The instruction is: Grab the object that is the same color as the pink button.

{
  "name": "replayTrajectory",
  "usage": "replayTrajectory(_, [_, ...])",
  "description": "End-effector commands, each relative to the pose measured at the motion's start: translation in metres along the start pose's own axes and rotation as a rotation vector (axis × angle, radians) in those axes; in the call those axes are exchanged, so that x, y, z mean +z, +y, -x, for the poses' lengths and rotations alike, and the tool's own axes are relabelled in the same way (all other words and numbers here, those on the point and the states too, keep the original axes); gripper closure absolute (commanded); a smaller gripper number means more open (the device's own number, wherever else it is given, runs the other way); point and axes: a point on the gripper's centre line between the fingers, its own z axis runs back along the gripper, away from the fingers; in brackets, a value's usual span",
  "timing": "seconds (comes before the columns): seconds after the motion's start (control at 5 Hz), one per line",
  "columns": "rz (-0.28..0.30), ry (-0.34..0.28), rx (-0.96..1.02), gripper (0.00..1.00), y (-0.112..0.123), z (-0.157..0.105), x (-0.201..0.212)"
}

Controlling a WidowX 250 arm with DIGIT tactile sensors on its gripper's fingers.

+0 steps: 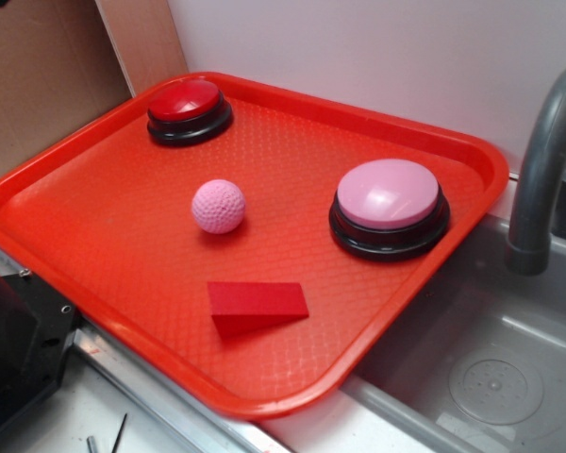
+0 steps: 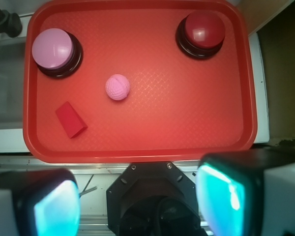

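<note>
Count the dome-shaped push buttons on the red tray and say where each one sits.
2. The light-pink dome button on a black base sits near the tray's edge beside the sink; the red dome button on a black base sits in the far corner. None appears hidden.

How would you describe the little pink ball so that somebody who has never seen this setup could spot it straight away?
Find the big red plastic tray beside the grey sink. Near its middle, between the red dome button and the pink dome button, and just behind the red wedge block, sits the small light-pink dimpled ball. It is the only round thing with no black base, and far smaller than either button.
</note>
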Motion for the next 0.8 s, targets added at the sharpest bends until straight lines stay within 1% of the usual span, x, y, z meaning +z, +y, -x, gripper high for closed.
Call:
replayTrajectory(0.0, [0.000,0.000,0.000,0.00,0.000,0.000,0.000])
replayTrajectory(0.2, [0.075,-0.068,-0.248,0.00,-0.008,-0.037,-0.044])
replayTrajectory(0.4, [0.061,-0.061,-0.502,0.00,-0.013,-0.059,-0.072])
replayTrajectory(0.6, [0.120,-0.020,-0.693,0.00,-0.005,-0.074,-0.110])
